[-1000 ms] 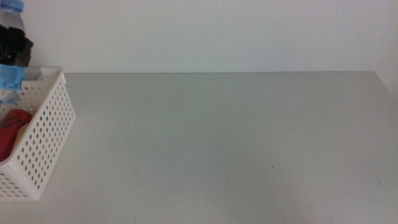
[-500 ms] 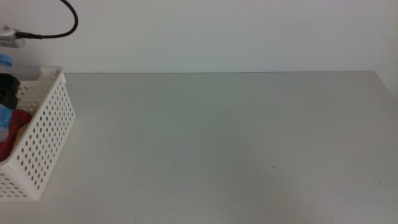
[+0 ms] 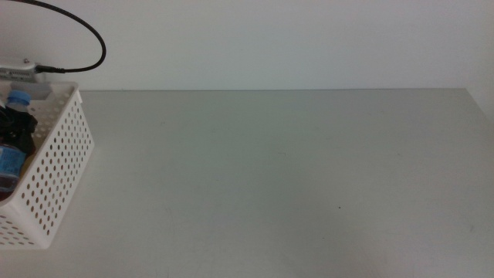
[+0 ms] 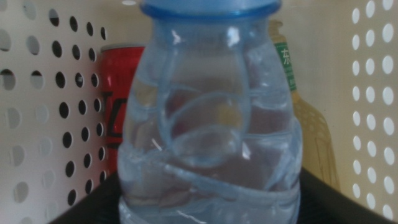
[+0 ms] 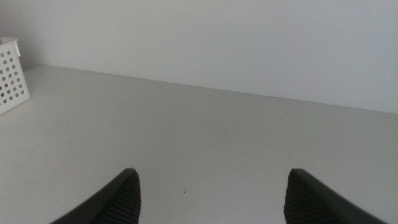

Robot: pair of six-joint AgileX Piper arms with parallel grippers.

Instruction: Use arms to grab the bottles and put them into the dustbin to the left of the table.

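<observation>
Inside the dustbin (image 3: 58, 147) I see left end effector (image 3: 17, 127) holding the water bottle (image 4: 208, 124), beside red can (image 4: 118, 106). Right end effector (image 5: 211, 196) wide over desk (image 5: 199, 130).

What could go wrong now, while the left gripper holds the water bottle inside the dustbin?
1. The water bottle sits right in front of the red can and the yellowish bottle; lowering further may press on them.
2. The left gripper is down inside the dustbin, so lifting out could catch the wall.
</observation>
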